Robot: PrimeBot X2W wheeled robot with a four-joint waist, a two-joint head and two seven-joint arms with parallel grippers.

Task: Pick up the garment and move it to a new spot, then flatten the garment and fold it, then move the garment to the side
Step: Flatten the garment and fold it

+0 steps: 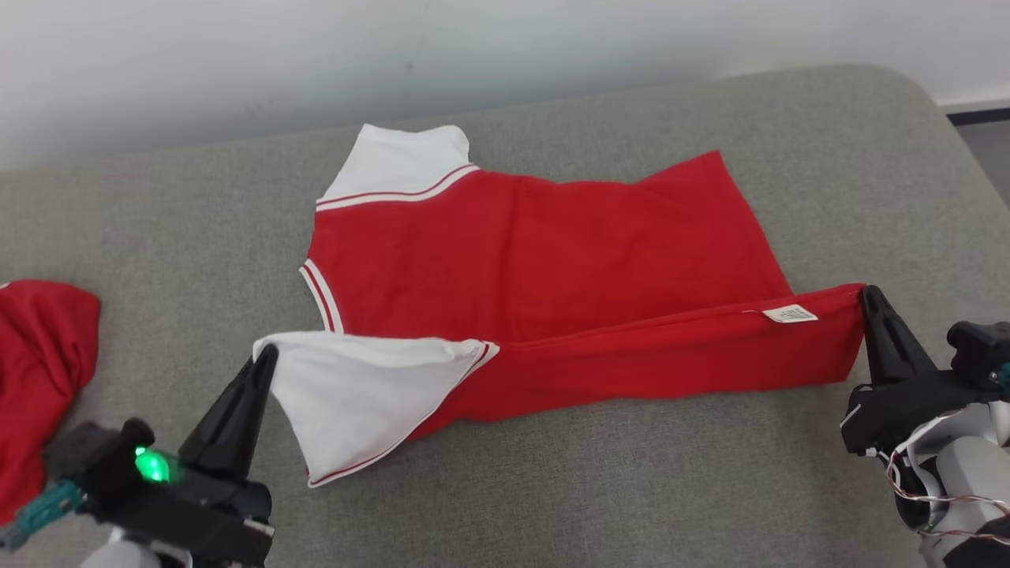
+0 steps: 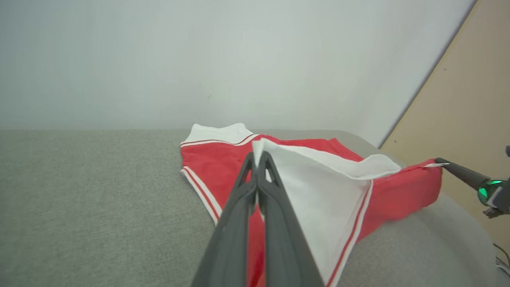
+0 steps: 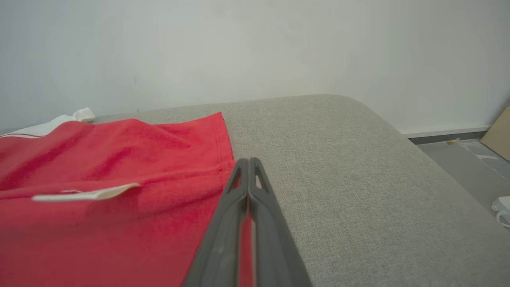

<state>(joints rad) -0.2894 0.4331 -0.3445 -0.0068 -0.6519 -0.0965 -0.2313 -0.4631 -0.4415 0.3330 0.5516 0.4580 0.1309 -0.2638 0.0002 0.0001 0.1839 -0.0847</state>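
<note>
Here, the red shirt (image 1: 536,260) lies across the middle of the grey cushion (image 1: 710,489), its near long edge lifted and folded over. The left gripper (image 1: 268,355), at the lower left, is closed on the tip of the near white sleeve (image 1: 355,402). The right gripper (image 1: 868,293), at the right edge, is pinched shut on the hem corner, near the white label (image 1: 791,314). The cushion's far edge runs along the pale wall (image 1: 237,63), and its rounded corner sits in the upper right, with floor (image 1: 986,150) beyond. Bare cushion lies open along the bottom centre and upper left. Counted: one shirt with two white sleeves, one label, two grippers, and one other red cloth (image 1: 39,355) at the left edge, apart from the shirt.
</note>
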